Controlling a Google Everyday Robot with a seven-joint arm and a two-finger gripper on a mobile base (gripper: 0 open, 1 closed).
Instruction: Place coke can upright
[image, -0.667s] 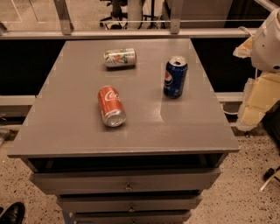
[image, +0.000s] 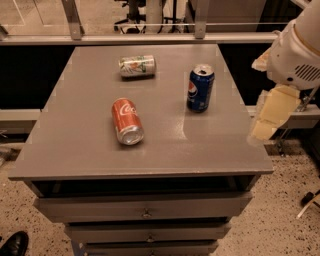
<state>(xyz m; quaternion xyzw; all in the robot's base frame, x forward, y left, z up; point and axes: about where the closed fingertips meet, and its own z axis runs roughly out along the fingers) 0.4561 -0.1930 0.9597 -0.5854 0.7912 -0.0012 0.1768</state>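
Observation:
The coke can (image: 127, 120) is red with white script and lies on its side at the middle left of the grey table top (image: 75, 150), its silver end facing the front edge. My gripper (image: 269, 114) hangs from the white arm (image: 297, 52) at the right edge of the table, well to the right of the coke can and apart from it. It holds nothing that I can see.
A blue Pepsi can (image: 200, 88) stands upright on the right part of the table, between the gripper and the coke can. A pale white-green can (image: 137, 65) lies on its side at the back. Drawers (image: 145, 212) sit below the top.
The arm and gripper have come a little to the left, closer to the table's right edge. The cans have not moved.

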